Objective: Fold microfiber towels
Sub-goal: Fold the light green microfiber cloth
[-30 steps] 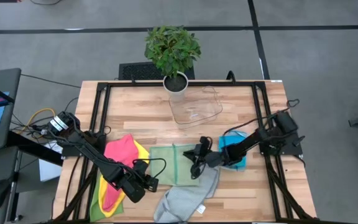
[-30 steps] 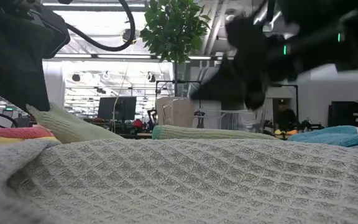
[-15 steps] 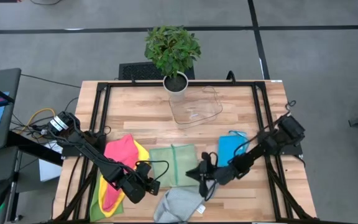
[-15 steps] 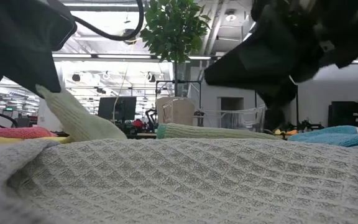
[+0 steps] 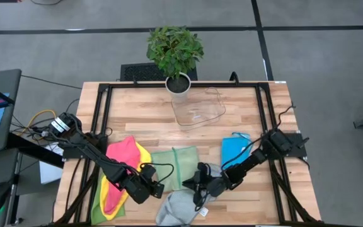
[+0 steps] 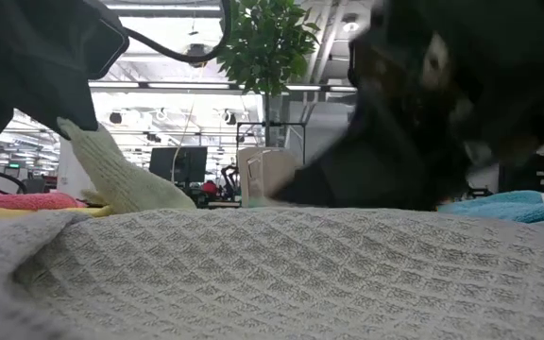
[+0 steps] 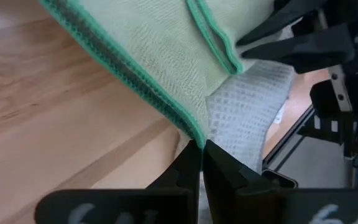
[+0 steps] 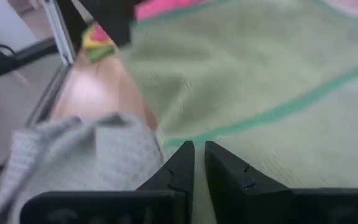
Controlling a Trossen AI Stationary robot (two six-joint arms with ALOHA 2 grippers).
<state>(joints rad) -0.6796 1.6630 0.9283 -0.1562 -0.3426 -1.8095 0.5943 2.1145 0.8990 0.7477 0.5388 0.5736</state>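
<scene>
A light green microfiber towel (image 5: 175,165) with teal edging lies mid-table. My left gripper (image 5: 158,188) is shut on its near left corner, which stands raised (image 6: 111,179). My right gripper (image 5: 195,189) hovers low at the towel's near right corner (image 8: 174,144), with a narrow gap between its fingers. A grey waffle towel (image 5: 181,205) lies crumpled at the near edge. It partly lies under the green one (image 7: 247,118). Pink and yellow towels (image 5: 121,167) lie piled at the left. A blue towel (image 5: 235,151) lies at the right. My left gripper pinches the green towel's near left corner (image 7: 194,134) between its two fingertips, on the teal hem. The fingers come from the table's left, slanting down. That corner is lifted off the wood; the rest of the towel lies on the table. My right gripper's fingertips (image 8: 179,158) stand at the near right corner's hem; whether they touch it I cannot tell.
A clear plastic tray (image 5: 197,108) and a potted plant (image 5: 176,53) stand at the far middle. Black frame rails (image 5: 103,126) run along both table sides. Bare wood shows between the tray and the towels.
My right gripper has swung from beside the green towel's right edge toward the table's near edge and sunk low, ending at the towel's near right corner; its gap is unchanged. The corner held by my left gripper stands a little higher and steeper.
</scene>
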